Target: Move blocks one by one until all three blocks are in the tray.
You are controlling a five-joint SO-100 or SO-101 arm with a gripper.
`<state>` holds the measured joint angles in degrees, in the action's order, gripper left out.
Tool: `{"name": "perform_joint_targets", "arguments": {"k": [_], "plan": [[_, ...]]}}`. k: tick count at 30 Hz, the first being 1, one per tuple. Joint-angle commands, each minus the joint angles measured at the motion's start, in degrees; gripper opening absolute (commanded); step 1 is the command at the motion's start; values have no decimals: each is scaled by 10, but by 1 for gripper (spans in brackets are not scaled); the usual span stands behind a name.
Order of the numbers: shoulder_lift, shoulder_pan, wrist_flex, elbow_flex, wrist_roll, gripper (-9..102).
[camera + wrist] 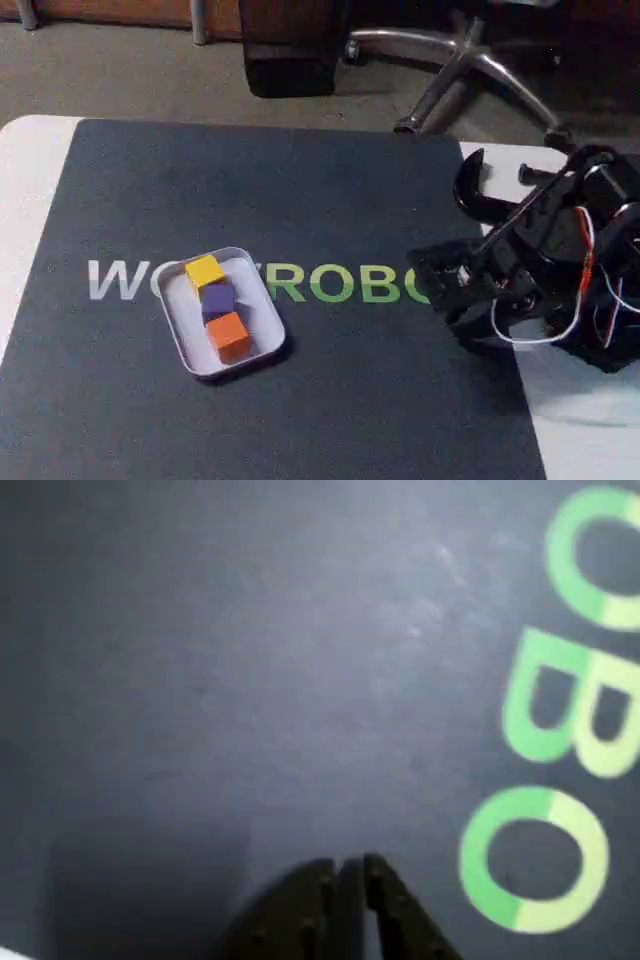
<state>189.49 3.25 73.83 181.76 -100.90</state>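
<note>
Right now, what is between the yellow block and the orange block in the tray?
In the fixed view, the purple block sits between the yellow block and the orange block.

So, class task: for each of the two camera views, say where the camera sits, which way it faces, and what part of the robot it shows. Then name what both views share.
Fixed view: set high at the table's near side, looking down and across the dark mat at the tray holding the yellow block, purple block and orange block; the black arm is folded at right.
Wrist view: rides on the arm, facing down at the mat; the fingers enter from the bottom edge, nearly closed.
Shared: the mat and its green lettering.
</note>
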Motion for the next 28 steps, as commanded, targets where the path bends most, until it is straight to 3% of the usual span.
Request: {"name": "perform_joint_targets", "arguments": {"k": [1,28], "plan": [[1,-4,3,-1,-4,0],[1,-11,3,-1,-4,0]]}}
